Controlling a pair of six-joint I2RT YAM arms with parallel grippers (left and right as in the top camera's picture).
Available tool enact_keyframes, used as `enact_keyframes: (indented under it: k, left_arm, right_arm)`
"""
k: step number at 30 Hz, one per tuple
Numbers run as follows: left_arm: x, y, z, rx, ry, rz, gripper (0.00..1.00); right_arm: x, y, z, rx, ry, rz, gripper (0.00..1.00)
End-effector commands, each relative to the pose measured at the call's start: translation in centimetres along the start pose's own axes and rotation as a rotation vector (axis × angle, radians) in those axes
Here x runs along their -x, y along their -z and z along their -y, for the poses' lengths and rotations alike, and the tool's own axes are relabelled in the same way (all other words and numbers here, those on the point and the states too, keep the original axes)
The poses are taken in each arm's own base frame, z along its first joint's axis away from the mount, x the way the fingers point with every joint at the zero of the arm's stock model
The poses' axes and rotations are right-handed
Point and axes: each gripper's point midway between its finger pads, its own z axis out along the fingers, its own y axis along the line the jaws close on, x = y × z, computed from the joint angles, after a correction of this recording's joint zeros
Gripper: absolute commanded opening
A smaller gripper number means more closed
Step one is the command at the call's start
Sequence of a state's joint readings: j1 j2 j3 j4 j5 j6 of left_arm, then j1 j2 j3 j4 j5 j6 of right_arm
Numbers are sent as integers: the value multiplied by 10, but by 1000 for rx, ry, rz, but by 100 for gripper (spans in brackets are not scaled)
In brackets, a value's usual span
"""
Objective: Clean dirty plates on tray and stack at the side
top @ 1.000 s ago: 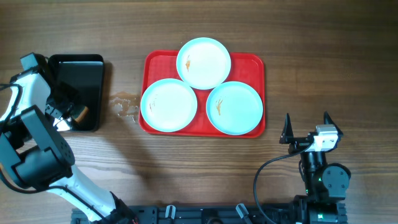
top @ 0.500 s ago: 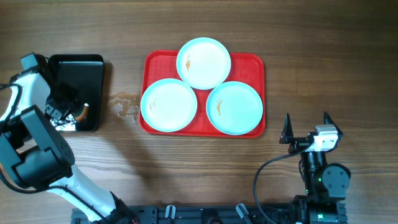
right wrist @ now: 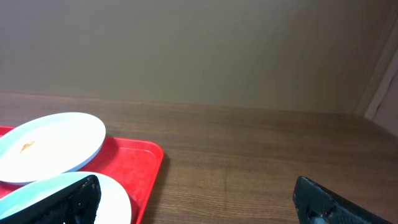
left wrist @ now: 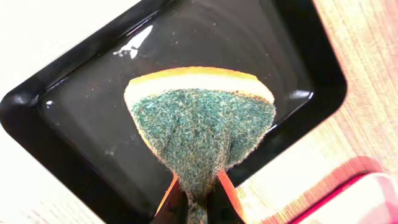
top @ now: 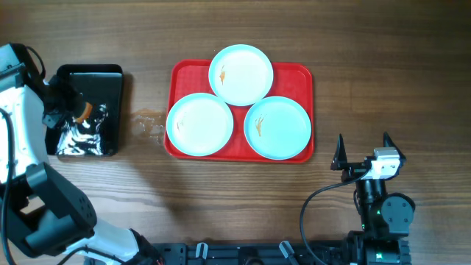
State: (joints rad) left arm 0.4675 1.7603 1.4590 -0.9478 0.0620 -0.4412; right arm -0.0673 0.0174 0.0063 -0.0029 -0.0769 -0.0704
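Observation:
Three pale-blue plates lie on the red tray (top: 187,71): one at the back (top: 241,74) with an orange smear, one at the front left (top: 199,124), one at the front right (top: 277,127) with an orange smear. My left gripper (top: 77,112) is shut on a green and yellow sponge (left wrist: 202,127) and holds it above the black tray (left wrist: 93,155). My right gripper (top: 363,150) is open and empty, above the table right of the red tray. Two plates (right wrist: 46,144) and the red tray edge (right wrist: 146,171) show in the right wrist view.
The black tray (top: 110,81) stands at the far left and holds shiny water. A wet patch (top: 147,126) lies on the wood between the black tray and the red tray.
My left arm has lifted over the black tray with the sponge. Water glints in the tray's front part. The right arm has not moved.

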Motion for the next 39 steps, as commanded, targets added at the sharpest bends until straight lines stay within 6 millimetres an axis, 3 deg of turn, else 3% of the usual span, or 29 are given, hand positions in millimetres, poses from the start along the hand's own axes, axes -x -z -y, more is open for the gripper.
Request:
enact_keyframes:
  k: [1, 4, 6, 8, 11, 14, 16, 18, 21, 24, 28, 30, 32, 36, 37, 39]
  left_arm:
    - [4, 6, 8, -37, -23, 20, 4]
    - [-7, -23, -1, -20, -20, -11, 4]
    - [-9, -29, -2, -18, -19, -17, 4]
    - [-1, -20, 3, -36, -21, 16, 4]
    - [4, 13, 26, -154, -38, 54, 4]
    - [7, 18, 22, -84, -127, 111, 4]
    - [8, 2, 2, 52, -138, 130, 4]
    - [-7, -27, -8, 95, -142, 66, 4]
    - [-12, -38, -12, 111, -143, 35, 4]
    - [2, -12, -1, 75, -143, 104, 4]
    - [25, 55, 26, -67, -145, 263, 4]
    - [26, 65, 27, -77, -145, 288, 4]
    - [22, 44, 19, -39, -142, 258, 4]
    - [0, -23, -2, 48, -139, 125, 4]
    - [-1, -26, -3, 54, -139, 114, 4]
    - [4, -14, 1, 42, -139, 137, 4]
  right_arm:
    - [2, 0, 3, -16, 9, 9, 100]
    - [2, 0, 3, -16, 9, 9, 100]
    - [2, 0, 3, -16, 9, 9, 100]
    - [2, 0, 3, -16, 8, 9, 100]
    - [2, 0, 3, -16, 9, 9, 100]
    - [2, 0, 3, -16, 9, 9, 100]
    - [2, 0, 3, -16, 9, 9, 100]
    - [2, 0, 3, -16, 8, 9, 100]
    - [2, 0, 3, -16, 8, 9, 100]
    - [2, 0, 3, -16, 9, 9, 100]
    - [2, 0, 3, -16, 8, 9, 100]
    - [2, 0, 3, -16, 8, 9, 100]
    - [2, 0, 3, -16, 9, 9, 100]
    - [2, 0, 3, -16, 9, 9, 100]
    - [2, 0, 3, -16, 9, 9, 100]
    - [2, 0, 3, -16, 9, 9, 100]
